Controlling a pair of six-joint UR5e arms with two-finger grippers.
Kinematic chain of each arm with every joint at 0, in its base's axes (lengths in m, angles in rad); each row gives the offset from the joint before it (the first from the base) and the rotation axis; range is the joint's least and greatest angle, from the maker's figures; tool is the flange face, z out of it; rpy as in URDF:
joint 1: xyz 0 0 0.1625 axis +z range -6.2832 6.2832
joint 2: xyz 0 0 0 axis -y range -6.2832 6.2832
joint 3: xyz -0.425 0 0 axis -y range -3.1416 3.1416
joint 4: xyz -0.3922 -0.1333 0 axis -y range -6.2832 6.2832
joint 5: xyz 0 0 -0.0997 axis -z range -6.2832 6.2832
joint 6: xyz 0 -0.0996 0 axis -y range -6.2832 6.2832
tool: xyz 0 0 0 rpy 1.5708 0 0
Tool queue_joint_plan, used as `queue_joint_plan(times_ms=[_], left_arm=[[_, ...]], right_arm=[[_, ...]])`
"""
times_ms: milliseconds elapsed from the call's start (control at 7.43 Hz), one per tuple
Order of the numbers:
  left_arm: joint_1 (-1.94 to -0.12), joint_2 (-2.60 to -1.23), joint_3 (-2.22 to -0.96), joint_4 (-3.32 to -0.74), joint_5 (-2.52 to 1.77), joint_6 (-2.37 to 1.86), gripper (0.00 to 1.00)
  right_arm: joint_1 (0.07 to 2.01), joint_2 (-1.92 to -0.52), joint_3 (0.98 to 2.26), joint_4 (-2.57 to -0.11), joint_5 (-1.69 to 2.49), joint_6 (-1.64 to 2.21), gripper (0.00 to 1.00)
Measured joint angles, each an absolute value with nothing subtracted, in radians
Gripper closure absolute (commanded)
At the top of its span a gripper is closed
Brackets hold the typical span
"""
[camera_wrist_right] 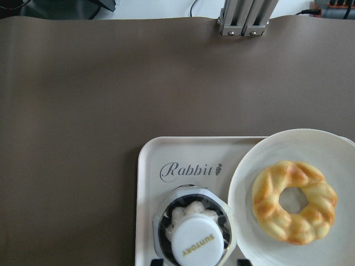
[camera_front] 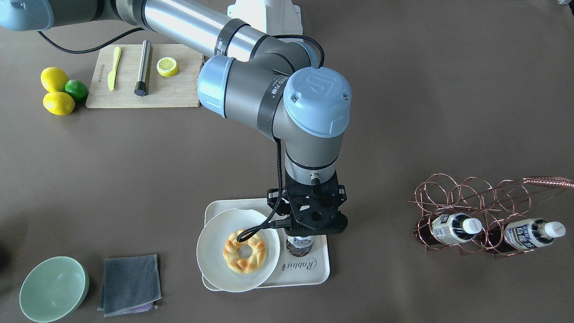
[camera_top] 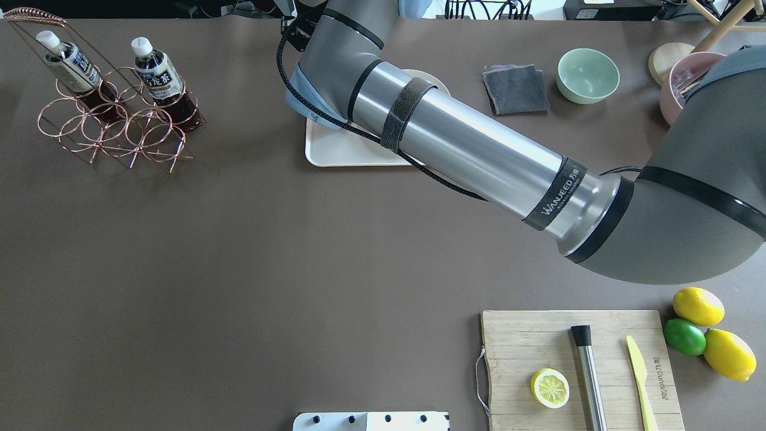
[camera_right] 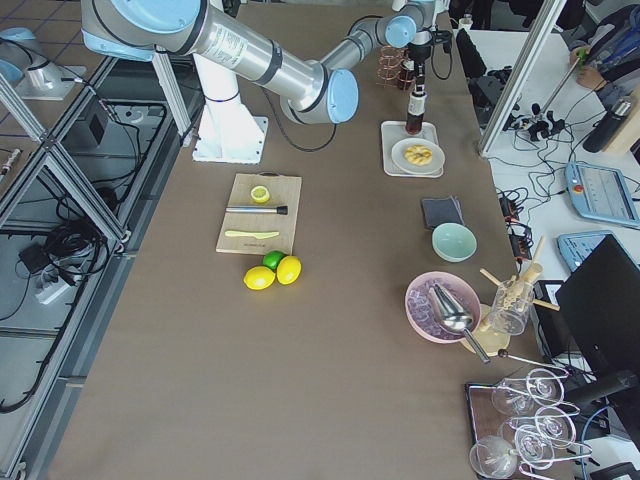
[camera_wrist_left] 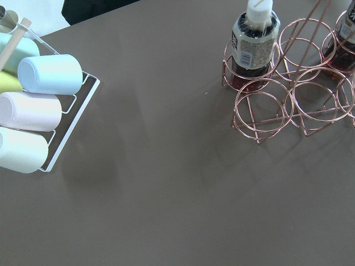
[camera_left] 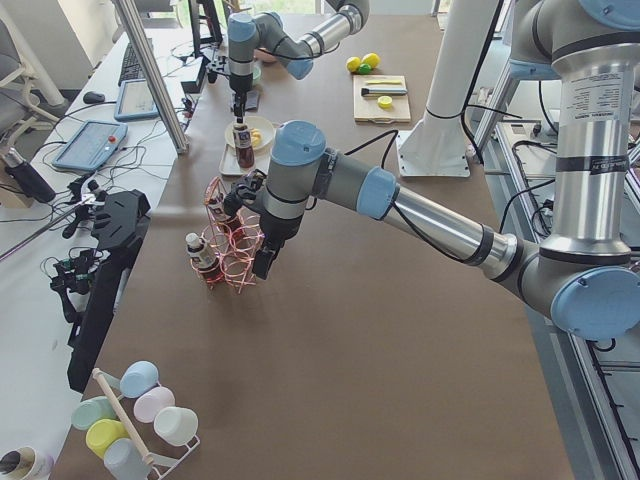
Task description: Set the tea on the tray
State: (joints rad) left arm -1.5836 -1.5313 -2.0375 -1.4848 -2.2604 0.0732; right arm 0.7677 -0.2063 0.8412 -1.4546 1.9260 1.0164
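Right fingers [camera_wrist_right: 242, 262] are hanging spread either side of the tea bottle [camera_front: 299, 245], clear of its cap [camera_wrist_right: 192, 247]. It is standing upright on the tray [camera_wrist_right: 150, 166], just beside the plate [camera_wrist_right: 288, 144] carrying a pastry [camera_wrist_right: 294, 202]. Over the worktop [camera_front: 403, 112], the left fingers [camera_left: 263, 268] are hovering by the wire rack [camera_left: 232, 250]; I cannot tell their state.

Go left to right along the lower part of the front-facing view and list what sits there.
green bowl → grey cloth → white plate with ring pastry → tea bottle → copper wire rack holding first racked bottle, then second racked bottle
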Motion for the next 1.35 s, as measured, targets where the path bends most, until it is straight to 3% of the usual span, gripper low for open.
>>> queue_joint_plan(times_ms=[269,538,1076,1345], left_arm=[[-1.584,-1.533,-2.033,-1.483,-2.262,0.067,0.03],[-1.585,-1.535,-2.023,-1.482,-2.291,0.060,0.03],[-1.621,-1.488,-2.008,-1.484,-2.350,0.058,0.03],[-1.680,-1.446,-2.020,-1.487,-2.390,0.065,0.03]], right_arm=[[0.768,-0.208,0.845,-1.455,1.939,1.007,0.00],[0.784,-0.280,0.984,-1.475,1.999,1.002,0.00],[0.966,-0.800,1.631,-1.679,2.120,0.701,0.00],[1.092,-1.081,1.795,-1.702,2.177,0.475,0.00]])
